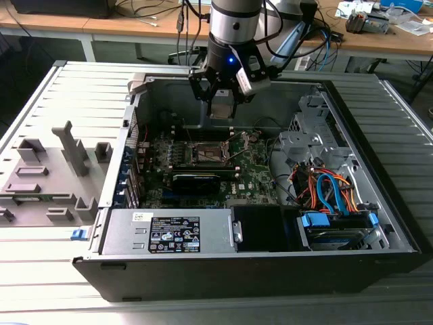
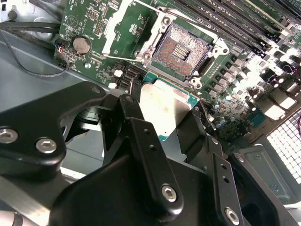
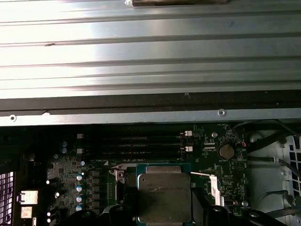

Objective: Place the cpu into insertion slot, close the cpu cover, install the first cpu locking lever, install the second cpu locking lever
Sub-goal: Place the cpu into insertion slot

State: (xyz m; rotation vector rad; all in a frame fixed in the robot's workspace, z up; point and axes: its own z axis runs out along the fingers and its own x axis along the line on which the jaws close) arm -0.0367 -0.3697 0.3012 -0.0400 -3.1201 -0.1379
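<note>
This looks like a robotics lab or an electronics workshop. An open desktop computer case (image 1: pixel 237 271) lies on a ribbed metal table (image 1: pixel 40 284). A robot arm (image 1: pixel 235 24) hangs over the case at 12 o'clock. Behind it, wooden workbenches (image 1: pixel 135 28) carry loose cables (image 1: pixel 330 42). At 9 o'clock sits 1 grey parts fixture (image 1: pixel 47 183).

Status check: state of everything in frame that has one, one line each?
gripper: shut on the cpu, hanging over the open computer case.
cpu: held, not yet seated, clear of the insertion slot.
insertion slot: open and empty, contacts bare.
cpu cover: swung open, off the slot.
locking lever: released, not hooked down.
computer case: lying on its side, side panel off.
</note>
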